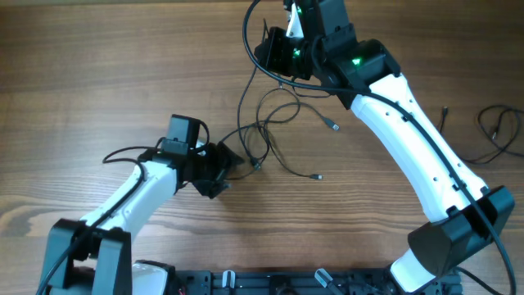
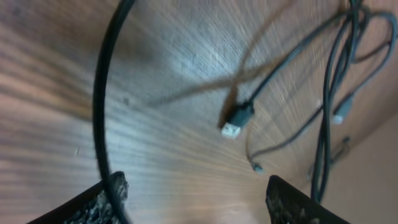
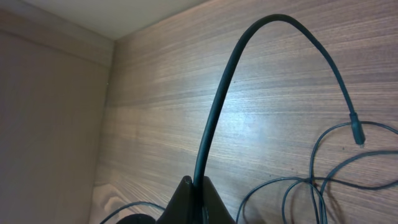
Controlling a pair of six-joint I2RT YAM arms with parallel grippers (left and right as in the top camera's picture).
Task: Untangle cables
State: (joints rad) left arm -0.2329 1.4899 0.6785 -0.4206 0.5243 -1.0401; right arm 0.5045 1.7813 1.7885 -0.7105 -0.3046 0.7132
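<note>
Overhead view first: my left pincer (image 1: pixel 228 169) lay low over the brown wood-grain table (image 1: pixel 98 65), its nose at the left fringe of the thin dark grey-black cables (image 1: pixel 266 131). Those sprawled in loose loops mid-table, between my two arms. My right pincer (image 1: pixel 274 51) sat up at the far side, and a strand ran from it down into the tangle. Only that view gave me a separate dark looped cable (image 1: pixel 498 131) out by the right edge, well apart from the rest. Neither wrist camera caught it.

Overhead could not clearly show me how wide my jaws were, though. The left wrist camera could: my two black fingers (image 2: pixel 102 199) stood wide apart at the bottom corners, with nothing pinched between them. One dark strand (image 2: pixel 99 93) swept down in a curve to just beside the left finger, and I couldn't tell whether it touched. Ahead on the wood lay a black plug with a flat silvery tip (image 2: pixel 235 122). To its right a bundle of strands ran together.

Over to the right wrist camera: jaws pressed tight together, clamped on a single strand (image 3: pixel 214 118). It rose straight out of them, arched over and ended in a small dark plug (image 3: pixel 359 134). More thin loops (image 3: pixel 311 186) lay on the wood at lower right.
</note>
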